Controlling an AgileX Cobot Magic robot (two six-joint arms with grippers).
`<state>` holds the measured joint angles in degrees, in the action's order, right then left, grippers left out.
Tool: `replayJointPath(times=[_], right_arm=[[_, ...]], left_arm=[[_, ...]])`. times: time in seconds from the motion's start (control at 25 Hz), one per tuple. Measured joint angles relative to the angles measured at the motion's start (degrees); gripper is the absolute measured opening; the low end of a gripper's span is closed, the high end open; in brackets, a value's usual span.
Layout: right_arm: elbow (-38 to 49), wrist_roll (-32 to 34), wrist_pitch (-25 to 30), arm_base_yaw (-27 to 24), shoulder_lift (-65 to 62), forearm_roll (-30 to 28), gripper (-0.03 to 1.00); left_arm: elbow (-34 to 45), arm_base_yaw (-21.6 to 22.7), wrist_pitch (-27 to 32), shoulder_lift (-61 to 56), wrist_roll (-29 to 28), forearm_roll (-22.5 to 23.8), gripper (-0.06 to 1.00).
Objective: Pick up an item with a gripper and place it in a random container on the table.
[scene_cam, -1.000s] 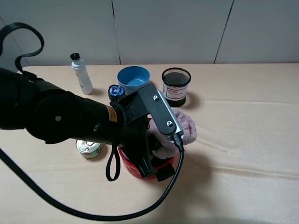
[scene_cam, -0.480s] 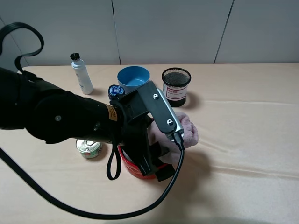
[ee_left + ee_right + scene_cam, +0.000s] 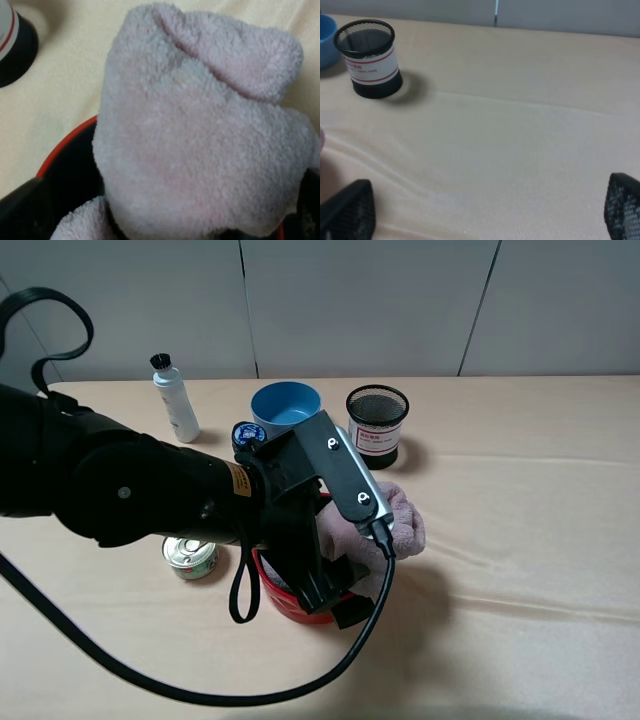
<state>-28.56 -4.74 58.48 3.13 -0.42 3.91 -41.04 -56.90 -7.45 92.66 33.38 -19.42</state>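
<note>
towel (image 3: pixel 200 140) across pot (image 3: pixel 65 145) rim, plain from left wrist, arm-hidden overhead; grip of left hand (image 3: pixel 335 595) unclear

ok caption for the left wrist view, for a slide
Close-up: fluffy pink towel slumped over the rim of the red pot, beige table behind.

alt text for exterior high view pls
A black left arm reaches over a red pot on a beige table, with a pink towel sticking out past the pot's right side. Behind stand a white bottle, a blue bowl and a mesh pen cup; a tin can lies left of the pot.
</note>
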Motion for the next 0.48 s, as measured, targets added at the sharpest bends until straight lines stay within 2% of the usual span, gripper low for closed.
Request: replayJointPath(times=[0.48], right_arm=[[0.0, 0.0, 0.0, 0.0, 0.0, 0.0, 0.69]], left_arm=[[0.0, 0.0, -2.5, -0.1, 0.0, 0.0, 0.99]])
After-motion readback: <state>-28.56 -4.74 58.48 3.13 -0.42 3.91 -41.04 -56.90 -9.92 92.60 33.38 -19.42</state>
